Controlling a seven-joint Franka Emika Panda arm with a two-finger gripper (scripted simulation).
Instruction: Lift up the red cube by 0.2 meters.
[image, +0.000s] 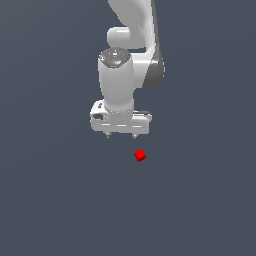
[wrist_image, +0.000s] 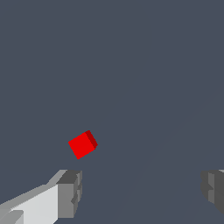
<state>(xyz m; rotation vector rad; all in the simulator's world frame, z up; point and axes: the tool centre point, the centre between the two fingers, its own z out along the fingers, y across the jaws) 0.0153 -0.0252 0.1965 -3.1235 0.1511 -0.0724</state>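
Open claw (wrist_image: 140, 192), one red cube (wrist_image: 82, 145).

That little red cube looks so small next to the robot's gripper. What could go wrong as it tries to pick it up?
1. The red cube is not between the fingers yet; it sits off to one side of the open gripper, so dropping straight down could miss it or land a finger on it.
2. The cube sits turned at an angle to the fingers, so closing could pinch its corners and twist or flick it away.
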